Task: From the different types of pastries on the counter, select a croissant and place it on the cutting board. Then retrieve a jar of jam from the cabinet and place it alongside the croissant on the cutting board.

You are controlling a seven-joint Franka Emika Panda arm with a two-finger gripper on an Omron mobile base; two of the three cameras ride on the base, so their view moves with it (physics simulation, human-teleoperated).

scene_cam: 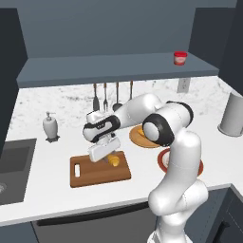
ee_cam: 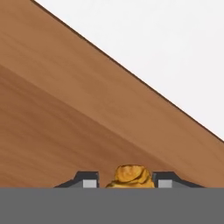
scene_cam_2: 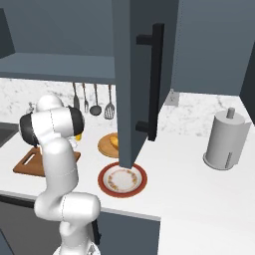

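- The arm is reaching down over the cutting board point(scene_cam: 97, 173), and the jaws point(scene_cam: 108, 153) are holding the croissant point(scene_cam: 114, 160) between them, pinched narrow around it, just above the wood.
- In the hand view the croissant point(ee_cam: 129, 176) is sitting squarely between the two dark fingertips point(ee_cam: 85, 180), with the board's brown grain point(ee_cam: 65, 109) right behind it and the white counter point(ee_cam: 166, 52) showing past the board's edge toward two o'clock.
- As I judge it, the first half is nearly done: the pastry is over the board's right part, toward two o'clock of its middle, but the jaws are not yet letting go.
- The jar of jam point(scene_cam: 180, 58) is standing upright on the cabinet shelf point(scene_cam: 109, 66), far off at one o'clock from the board, untouched; fetching it and setting it beside the croissant is all still to come.
- The croissant's long axis is hard to read, since the hand is covering much of it; from the left it seems to lie roughly level, and which way its tips point I cannot tell.
- The board's long side is running from nine to three o'clock, handle slot at the nine o'clock end.
- A round wooden plate point(scene_cam_2: 107, 145) and a red-rimmed plate point(scene_cam_2: 122, 180) are sitting on the counter to the board's right.
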